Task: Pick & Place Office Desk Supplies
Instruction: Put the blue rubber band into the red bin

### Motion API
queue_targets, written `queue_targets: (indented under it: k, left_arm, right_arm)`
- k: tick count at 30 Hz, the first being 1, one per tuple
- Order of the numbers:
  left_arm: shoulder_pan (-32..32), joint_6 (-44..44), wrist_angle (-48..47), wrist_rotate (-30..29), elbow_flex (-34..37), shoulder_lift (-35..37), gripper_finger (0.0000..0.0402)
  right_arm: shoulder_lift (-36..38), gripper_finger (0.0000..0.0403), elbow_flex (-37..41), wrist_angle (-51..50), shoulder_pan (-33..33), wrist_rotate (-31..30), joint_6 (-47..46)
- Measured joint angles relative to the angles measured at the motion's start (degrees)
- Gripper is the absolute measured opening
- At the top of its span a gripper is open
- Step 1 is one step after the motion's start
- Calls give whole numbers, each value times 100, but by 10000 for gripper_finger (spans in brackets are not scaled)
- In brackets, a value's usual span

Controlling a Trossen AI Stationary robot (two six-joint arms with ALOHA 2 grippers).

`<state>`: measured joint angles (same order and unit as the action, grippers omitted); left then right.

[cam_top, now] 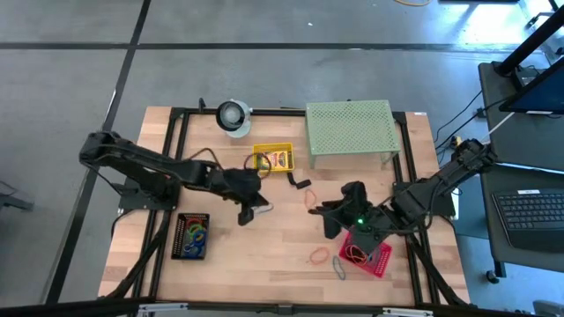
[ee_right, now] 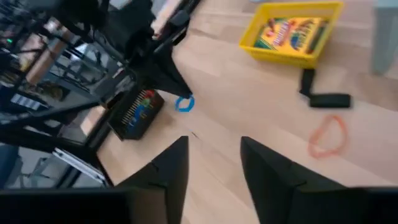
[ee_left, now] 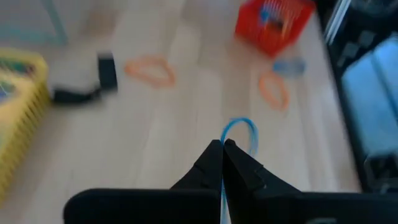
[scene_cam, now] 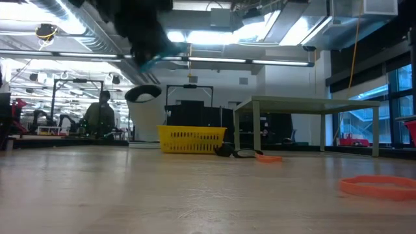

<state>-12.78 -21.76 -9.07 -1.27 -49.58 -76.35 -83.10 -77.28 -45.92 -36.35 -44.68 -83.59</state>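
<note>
Pinching a thin blue rubber-band loop (ee_left: 239,132), left gripper (ee_left: 222,149) fully closed; right gripper (ee_right: 214,152) parted, empty.

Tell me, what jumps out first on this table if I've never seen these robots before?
Probably the left gripper, shut on a thin blue rubber band near the middle of the table. Behind it sit a bright yellow basket holding a crayon box and a pale green perforated stand. The right gripper hangs open beside a red basket at the front right.
</note>
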Motion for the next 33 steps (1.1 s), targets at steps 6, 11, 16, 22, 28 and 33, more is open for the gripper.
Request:
queue_targets:
  k: [6,11,16,22,28,33]
  left_arm:
    - [223,-13,604,-220,-7,416,2]
    - [384,-11,750,-236,-131,467,2]
    - [389,185,461,-220,-520,471,2]
    - [400,395,463,-220,-906,469,2]
    - [400,507,421,-218,-1087,469,2]
    - [400,527,410,-224,-1101,469,2]
  right_arm:
    - [-369,206,0,1625,511,177,1053]
    - [-643,221,0,2474,860,208,1296]
    - [-659,211,2,2688,1067,187,1459]
    - [-659,196,2,2850,1258,221,1661]
    - [-659,184,2,3096,1361,363,1877]
    - [-688,176,2,3225,1442,507,1976]
